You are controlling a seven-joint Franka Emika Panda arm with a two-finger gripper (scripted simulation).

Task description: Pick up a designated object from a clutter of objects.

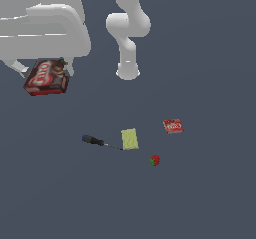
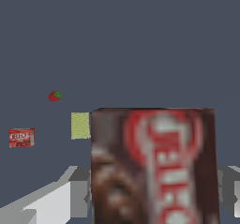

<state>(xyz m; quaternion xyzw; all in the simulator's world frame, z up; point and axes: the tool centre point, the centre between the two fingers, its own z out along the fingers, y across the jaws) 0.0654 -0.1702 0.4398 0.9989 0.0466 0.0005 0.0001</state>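
Observation:
The dark brown box (image 1: 47, 77) with a red oval logo and white lettering hangs in my gripper (image 1: 45, 73) high above the floor at the exterior view's upper left. In the wrist view the box (image 2: 154, 167) fills the foreground between my fingers (image 2: 79, 192). The gripper is shut on it. On the floor lie the rest of the clutter: the blue-and-black-handled screwdriver (image 1: 97, 141), the pale yellow block (image 1: 130, 139), the bright red box (image 1: 173, 126) and the strawberry (image 1: 154, 160).
The arm's white base (image 1: 128, 72) stands at the back centre of the dark grey floor (image 1: 200, 198). The wrist view also shows the yellow block (image 2: 80, 125), the red box (image 2: 21, 137) and the strawberry (image 2: 55, 95).

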